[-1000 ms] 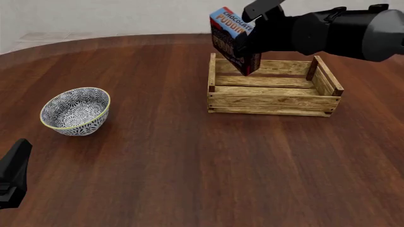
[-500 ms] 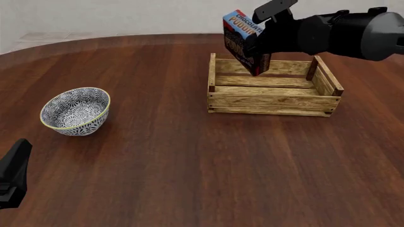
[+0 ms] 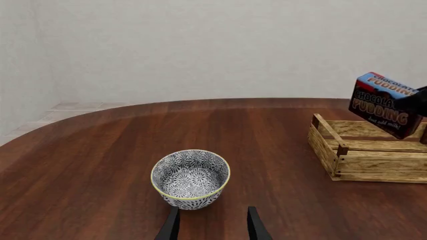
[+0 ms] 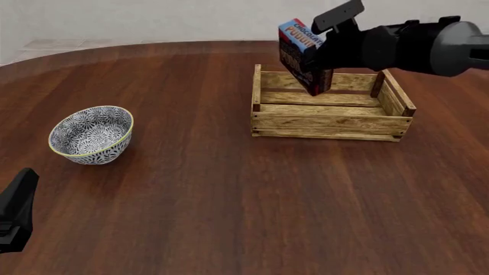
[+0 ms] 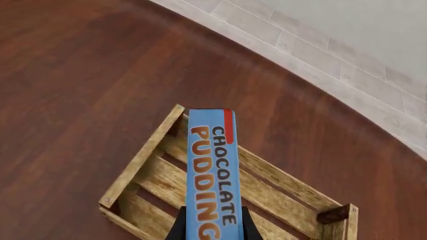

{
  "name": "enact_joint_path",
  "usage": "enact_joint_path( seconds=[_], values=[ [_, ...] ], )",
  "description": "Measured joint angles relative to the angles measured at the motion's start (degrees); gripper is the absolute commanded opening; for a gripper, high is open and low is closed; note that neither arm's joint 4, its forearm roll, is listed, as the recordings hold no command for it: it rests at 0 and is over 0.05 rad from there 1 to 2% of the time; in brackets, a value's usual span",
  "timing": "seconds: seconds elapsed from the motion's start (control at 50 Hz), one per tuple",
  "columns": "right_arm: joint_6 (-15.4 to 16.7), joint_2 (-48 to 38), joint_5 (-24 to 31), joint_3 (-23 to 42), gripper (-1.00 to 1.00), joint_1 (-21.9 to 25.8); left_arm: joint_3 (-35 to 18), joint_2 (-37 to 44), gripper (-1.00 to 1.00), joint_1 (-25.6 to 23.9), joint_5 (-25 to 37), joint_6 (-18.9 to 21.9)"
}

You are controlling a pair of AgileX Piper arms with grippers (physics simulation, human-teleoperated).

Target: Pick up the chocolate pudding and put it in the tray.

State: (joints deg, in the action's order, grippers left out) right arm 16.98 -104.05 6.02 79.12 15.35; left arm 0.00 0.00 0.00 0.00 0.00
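The chocolate pudding (image 4: 300, 50) is a blue-topped carton held tilted in the air, with my right gripper (image 4: 316, 64) shut on it. It hangs over the back left part of the tray (image 4: 328, 123), a light wooden slatted crate at the right of the table. In the right wrist view the carton (image 5: 210, 170) sits between the two fingers above the crate's slats (image 5: 143, 160). My left gripper (image 3: 213, 230) stands open near the table's front left (image 4: 15, 212), holding nothing. From there the carton (image 3: 383, 102) and the crate (image 3: 363, 162) show far off.
A round blue-white patterned bowl (image 4: 91, 133) stands on the left of the dark wooden table, just beyond my left gripper's fingers (image 3: 172, 227). A pale wall runs behind the table's curved far edge.
My right gripper has carried the carton to the right, from the crate's left end to further over its inside. The left arm and the bowl have not moved.
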Motion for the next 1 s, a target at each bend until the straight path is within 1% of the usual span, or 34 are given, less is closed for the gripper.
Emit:
enact_joint_path(
  seconds=[1.0],
  values=[
    [-2.57,-5.99,-3.23,0.64,-1.0,-2.8,0.0,0.0,1.0,0.0,0.0,0.0]
  ],
)
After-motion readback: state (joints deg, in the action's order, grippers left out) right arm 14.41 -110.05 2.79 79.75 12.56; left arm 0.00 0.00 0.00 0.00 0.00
